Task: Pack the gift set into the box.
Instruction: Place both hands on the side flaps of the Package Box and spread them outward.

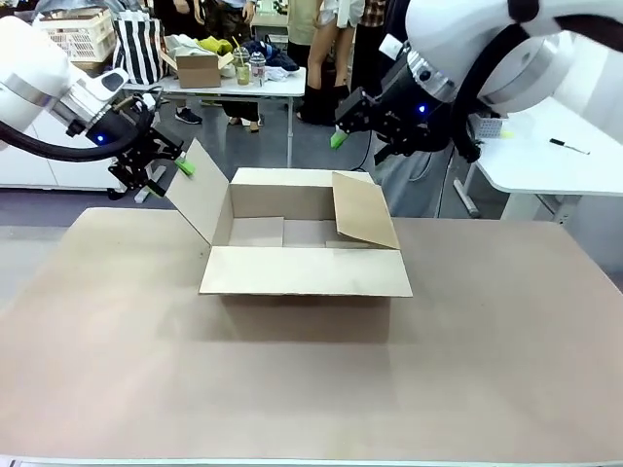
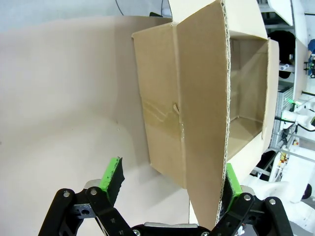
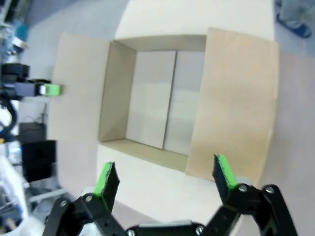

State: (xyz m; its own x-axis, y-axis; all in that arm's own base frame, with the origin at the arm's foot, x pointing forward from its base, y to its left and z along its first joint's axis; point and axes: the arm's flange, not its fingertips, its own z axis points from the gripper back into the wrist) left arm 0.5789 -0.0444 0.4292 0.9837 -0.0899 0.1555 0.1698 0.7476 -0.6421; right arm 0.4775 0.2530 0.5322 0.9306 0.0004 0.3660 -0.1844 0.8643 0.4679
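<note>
Seemingly readying the box [image 1: 307, 272], open-topped and empty, between both grippers. Left gripper [image 2: 170, 182] released, astride the box's left flap [image 1: 200, 195]; right gripper [image 3: 165, 177] released, above its right flap [image 1: 365, 212]. Next, likely: pinning flaps back for loading.

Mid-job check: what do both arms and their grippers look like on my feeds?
The left arm and right arm are glossy white with rounded links. The left gripper and right gripper are black linkage frames with bolted joints; their jaws carry bright green pads. A small blue light glows at each wrist.
</note>
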